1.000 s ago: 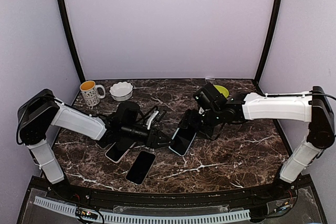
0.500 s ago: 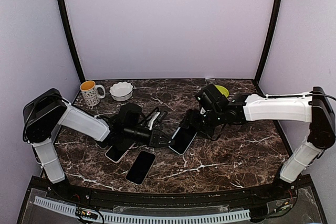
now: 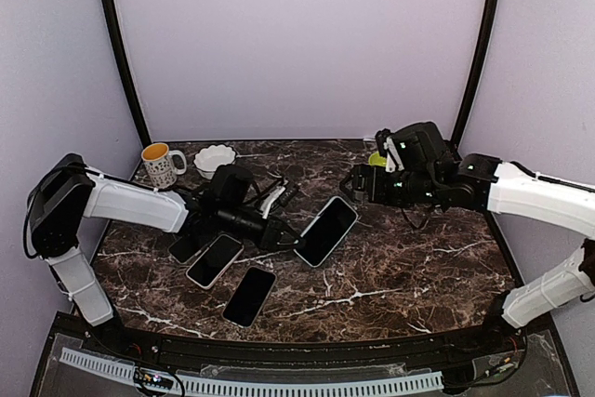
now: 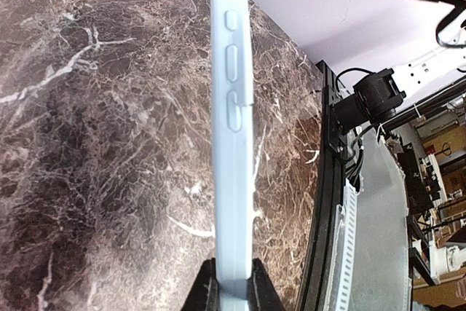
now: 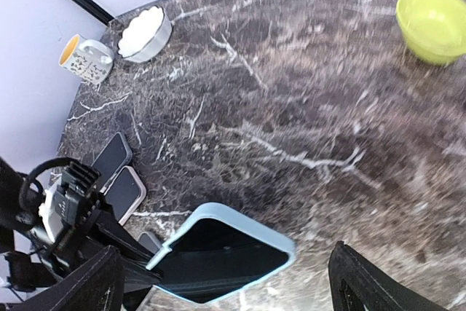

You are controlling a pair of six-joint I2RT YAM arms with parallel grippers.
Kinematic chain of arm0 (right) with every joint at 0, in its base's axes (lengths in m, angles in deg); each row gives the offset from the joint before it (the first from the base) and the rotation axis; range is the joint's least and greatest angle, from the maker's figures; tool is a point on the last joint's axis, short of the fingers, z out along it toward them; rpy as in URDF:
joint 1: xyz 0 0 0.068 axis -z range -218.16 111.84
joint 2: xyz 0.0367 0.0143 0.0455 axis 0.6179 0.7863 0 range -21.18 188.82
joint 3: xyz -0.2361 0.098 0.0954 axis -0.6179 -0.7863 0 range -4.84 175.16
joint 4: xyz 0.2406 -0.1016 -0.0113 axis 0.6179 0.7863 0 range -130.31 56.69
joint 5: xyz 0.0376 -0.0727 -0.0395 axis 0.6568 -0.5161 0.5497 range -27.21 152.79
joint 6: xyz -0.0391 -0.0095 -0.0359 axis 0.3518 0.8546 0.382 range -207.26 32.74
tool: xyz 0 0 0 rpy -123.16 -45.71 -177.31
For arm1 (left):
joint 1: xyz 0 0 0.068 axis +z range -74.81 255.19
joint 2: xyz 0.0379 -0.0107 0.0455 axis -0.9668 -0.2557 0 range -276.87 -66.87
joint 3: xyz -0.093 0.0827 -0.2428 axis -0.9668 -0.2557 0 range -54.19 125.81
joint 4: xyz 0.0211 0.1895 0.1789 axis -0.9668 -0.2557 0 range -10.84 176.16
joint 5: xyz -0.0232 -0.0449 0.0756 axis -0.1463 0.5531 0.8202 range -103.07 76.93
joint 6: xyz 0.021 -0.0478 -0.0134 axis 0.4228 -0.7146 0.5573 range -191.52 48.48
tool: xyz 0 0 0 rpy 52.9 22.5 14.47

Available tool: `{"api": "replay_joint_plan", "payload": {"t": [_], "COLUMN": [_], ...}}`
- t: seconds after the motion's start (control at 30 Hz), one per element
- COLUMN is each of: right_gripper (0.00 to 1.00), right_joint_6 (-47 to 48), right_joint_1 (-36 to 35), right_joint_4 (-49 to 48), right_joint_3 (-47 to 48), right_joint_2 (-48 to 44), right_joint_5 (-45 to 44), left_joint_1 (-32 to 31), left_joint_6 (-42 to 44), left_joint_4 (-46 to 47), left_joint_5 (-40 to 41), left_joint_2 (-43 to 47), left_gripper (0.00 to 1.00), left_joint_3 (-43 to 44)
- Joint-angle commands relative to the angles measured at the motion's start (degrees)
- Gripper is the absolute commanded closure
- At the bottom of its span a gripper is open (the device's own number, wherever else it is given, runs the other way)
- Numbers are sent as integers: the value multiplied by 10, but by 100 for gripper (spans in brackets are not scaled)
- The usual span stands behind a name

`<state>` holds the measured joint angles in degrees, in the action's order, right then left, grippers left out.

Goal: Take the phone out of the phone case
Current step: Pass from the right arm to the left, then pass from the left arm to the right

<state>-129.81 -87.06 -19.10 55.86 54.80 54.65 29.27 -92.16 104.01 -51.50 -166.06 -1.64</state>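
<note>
One phone case (image 3: 325, 231) in left pincer (image 3: 286, 242)

The right gripper (image 3: 359, 183) has let go of the phone case (image 3: 326, 231) and pulled back toward the back right corner of the table (image 3: 418, 267), jaws apart. The case, now held only by the left gripper (image 3: 284, 241), has shifted slightly toward the back edge.

Pale blue phone case (image 4: 231, 143) edge-on, near end pinched in left claw (image 4: 233, 287), over marble table (image 4: 102, 151).
</note>
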Motion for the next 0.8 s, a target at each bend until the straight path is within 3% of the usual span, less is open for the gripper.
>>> {"api": "replay_joint_plan", "payload": {"t": [0.0, 0.17, 0.3, 0.47, 0.6, 0.77], "right_gripper": [2, 2, 2, 2, 2, 2], "right_joint_6": [141, 246, 299, 373, 445, 499], "right_joint_1": [9, 9, 9, 8, 6, -12], "right_joint_4": [-2, -86, -237, -379, -343, -320], "right_joint_3": [-18, -96, -220, -338, -322, -291], "right_joint_2": [-37, -114, -207, -284, -255, -199], "right_joint_5": [-21, 100, 183, 274, 351, 385], "left_joint_1": [24, 37, 38, 40, 39, 39], "left_joint_6": [93, 191, 302, 386, 422, 469], "left_joint_4": [-117, -264, -368, -423, -425, -369], "left_joint_5": [-22, -24, -42, -48, -67, -100], "left_joint_2": [64, 102, 131, 168, 190, 231], "left_gripper": [100, 100, 100, 100, 100, 100], "left_joint_3": [45, 91, 124, 131, 118, 71]}}
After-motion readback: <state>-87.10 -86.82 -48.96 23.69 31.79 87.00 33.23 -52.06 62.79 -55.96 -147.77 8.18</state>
